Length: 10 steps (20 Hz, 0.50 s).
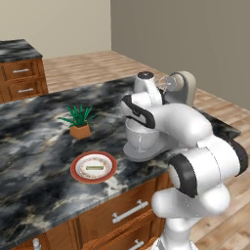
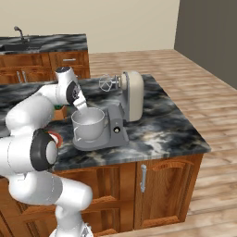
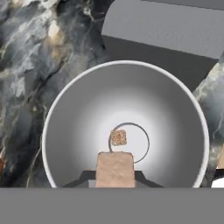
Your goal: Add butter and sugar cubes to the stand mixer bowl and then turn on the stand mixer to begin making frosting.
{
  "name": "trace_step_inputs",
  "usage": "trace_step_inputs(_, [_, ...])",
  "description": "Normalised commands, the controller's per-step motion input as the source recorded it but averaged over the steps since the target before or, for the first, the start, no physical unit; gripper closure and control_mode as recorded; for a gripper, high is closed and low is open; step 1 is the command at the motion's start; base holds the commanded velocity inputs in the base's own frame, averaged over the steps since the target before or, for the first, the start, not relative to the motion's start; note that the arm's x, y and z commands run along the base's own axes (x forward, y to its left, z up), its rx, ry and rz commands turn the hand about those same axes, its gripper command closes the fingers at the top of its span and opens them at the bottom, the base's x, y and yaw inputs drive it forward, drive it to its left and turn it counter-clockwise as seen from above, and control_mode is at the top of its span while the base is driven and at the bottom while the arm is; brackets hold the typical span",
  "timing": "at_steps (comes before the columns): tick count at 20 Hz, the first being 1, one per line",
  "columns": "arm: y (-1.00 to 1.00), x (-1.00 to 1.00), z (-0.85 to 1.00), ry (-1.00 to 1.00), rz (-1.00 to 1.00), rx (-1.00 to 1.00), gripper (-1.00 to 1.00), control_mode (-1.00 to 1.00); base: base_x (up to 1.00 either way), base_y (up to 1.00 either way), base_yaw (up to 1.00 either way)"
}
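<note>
The gripper (image 3: 114,174) hangs right over the stand mixer bowl (image 3: 122,127), looking straight down into it. Between its dark fingers (image 3: 83,178) sits one tan sugar cube (image 3: 114,168) — the hand is closed snugly on it. A second, smaller-looking sugar cube (image 3: 118,137) lies at the bottom of the bowl, inside the little ring in the middle.

From the right base view, the bowl (image 2: 89,124) stands on the flat grey base of the stand mixer (image 2: 121,111). The mixer's beige head (image 2: 132,95) is tipped back, with the wire whisk (image 2: 108,84) up in the air, well above the bowl.

From the left base view, the butter (image 1: 93,167) lies on the red-rimmed plate (image 1: 79,175), near the bowl's left side on the dark marble counter (image 1: 34,132). A small potted plant (image 1: 79,120) stands behind the plate.
</note>
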Motion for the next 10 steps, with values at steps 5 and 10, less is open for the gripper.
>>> trace_step_inputs(5, [-0.02,0.55,-0.59,0.14,0.02,-0.17,1.00,-1.00,0.00,0.00,0.00])
trace_step_inputs(10, [0.00,0.49,-0.59,0.08,0.00,-0.18,1.00,-1.00,0.00,0.00,0.00])
